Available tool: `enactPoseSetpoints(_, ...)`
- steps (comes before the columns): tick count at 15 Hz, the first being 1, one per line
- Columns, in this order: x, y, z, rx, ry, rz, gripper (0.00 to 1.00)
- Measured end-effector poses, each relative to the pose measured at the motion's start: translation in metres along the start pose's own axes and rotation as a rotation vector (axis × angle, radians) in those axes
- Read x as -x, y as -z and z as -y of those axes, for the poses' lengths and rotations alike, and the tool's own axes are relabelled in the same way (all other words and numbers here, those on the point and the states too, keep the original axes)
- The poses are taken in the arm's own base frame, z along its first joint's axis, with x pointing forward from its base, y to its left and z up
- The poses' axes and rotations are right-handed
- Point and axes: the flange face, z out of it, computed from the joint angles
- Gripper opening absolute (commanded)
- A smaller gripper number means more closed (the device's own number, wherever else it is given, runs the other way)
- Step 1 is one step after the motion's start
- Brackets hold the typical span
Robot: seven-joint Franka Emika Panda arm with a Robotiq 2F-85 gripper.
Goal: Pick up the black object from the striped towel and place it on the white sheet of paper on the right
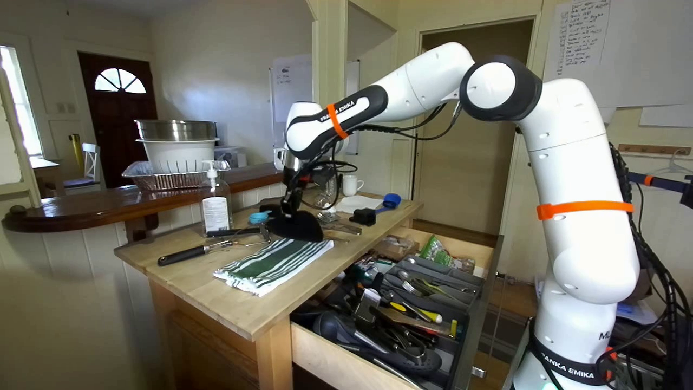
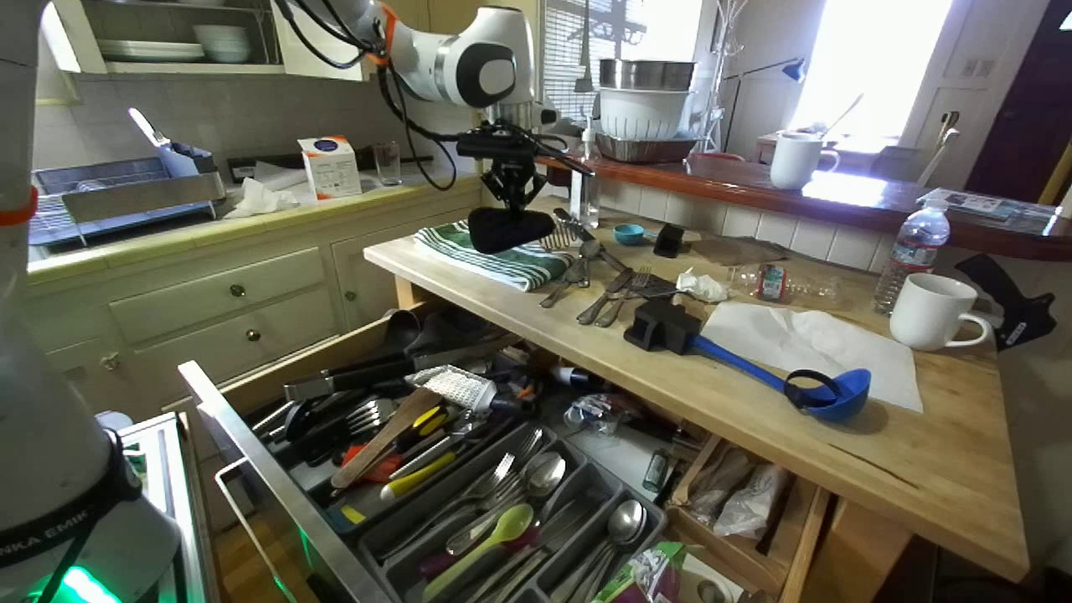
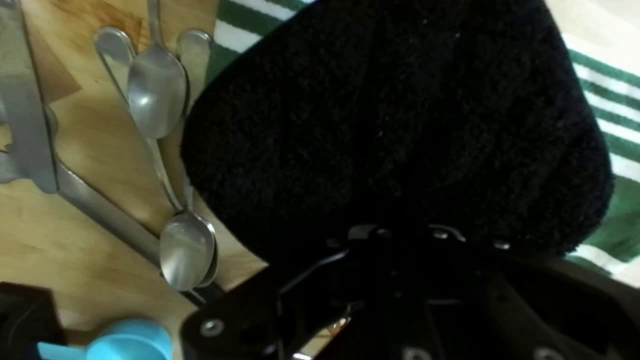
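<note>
The black object is a soft dark fabric piece that hangs from my gripper. The gripper's fingers are shut on its upper edge; the fingertips blend into the dark cloth. It is held a little above the striped towel, at its end near the cutlery. The black object and the towel also show in an exterior view. In the wrist view the black object hides much of the towel. The white sheet of paper lies flat on the table's far end.
A blue ladle with a black block lies across the sheet's edge. Cutlery, a crumpled tissue and a plastic bottle lie between towel and sheet. A white mug stands behind the sheet. An open drawer juts out below.
</note>
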Motion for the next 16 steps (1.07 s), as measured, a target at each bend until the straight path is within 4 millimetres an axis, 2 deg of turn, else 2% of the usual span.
enactPoseSetpoints(3,0.002,0.047,-0.009,0.007,-0.04,-0.04,0.02)
enactPoseSetpoints(6,0.011,0.081,-0.035,0.044,-0.113,-0.082,0.02)
enactPoseSetpoints(9,0.031,0.102,-0.076,0.078,-0.209,-0.104,0.02)
enactPoseSetpoints(13,0.069,0.121,-0.142,0.103,-0.351,-0.129,0.02)
enactPoseSetpoints(14,0.078,0.125,-0.157,0.11,-0.382,-0.138,0.06)
enactPoseSetpoints(16,0.096,0.13,-0.181,0.111,-0.441,-0.155,0.06)
